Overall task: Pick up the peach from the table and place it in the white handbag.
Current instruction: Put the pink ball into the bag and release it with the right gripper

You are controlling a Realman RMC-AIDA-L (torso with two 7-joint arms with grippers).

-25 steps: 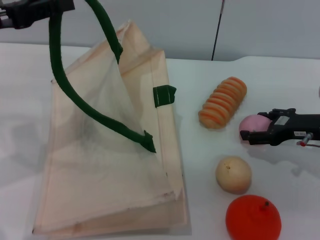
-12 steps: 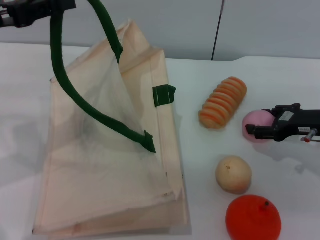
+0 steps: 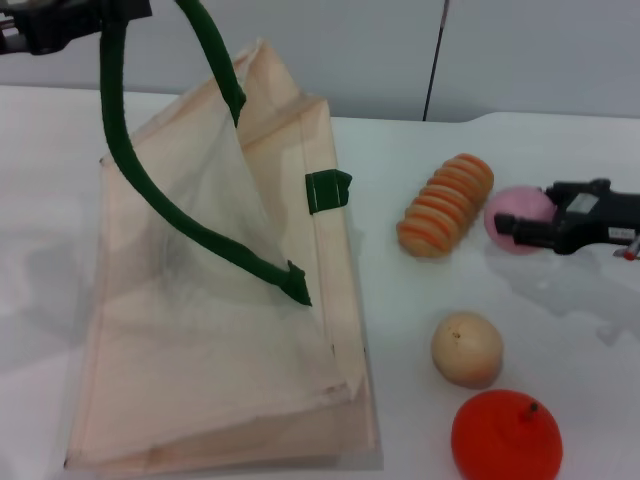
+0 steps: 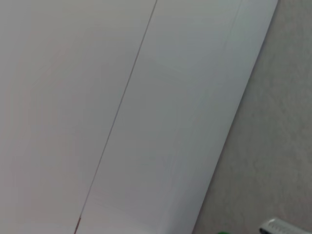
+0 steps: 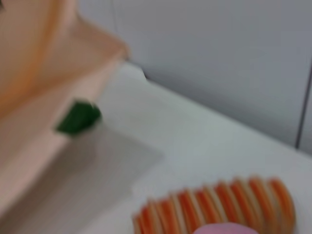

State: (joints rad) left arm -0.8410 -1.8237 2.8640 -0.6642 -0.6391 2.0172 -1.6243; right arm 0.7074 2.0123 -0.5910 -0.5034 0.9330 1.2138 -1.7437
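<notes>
We have the peach (image 3: 515,218) near the right edge of the worktop (image 3: 400,330), just beside the ridged orange roll (image 3: 447,204) and well apart from the white handbag (image 3: 210,340), which covers the left half of the worktop with its mouth toward the roll. Our right gripper (image 3: 515,230) reaches in from the right edge with its jaws closing on the peach's right side; whether the fruit is clear of the worktop we cannot tell. In the right wrist view only a pink sliver of the peach (image 5: 222,229) shows, below the roll (image 5: 219,204). Our left gripper (image 3: 70,22) sits at the far left corner, holding up one dark green handle (image 3: 120,150) — its jaws are cut off by the frame's edge, so we cannot tell how they stand. We judge the peach light, smooth and probably a little soft, so it could roll or squirt out of a pinch; the hold belongs across its widest part, firm but not crushing. A tan fruit (image 3: 467,349) and a red-orange fruit (image 3: 506,436) lie by the near right corner — neither is ours.
</notes>
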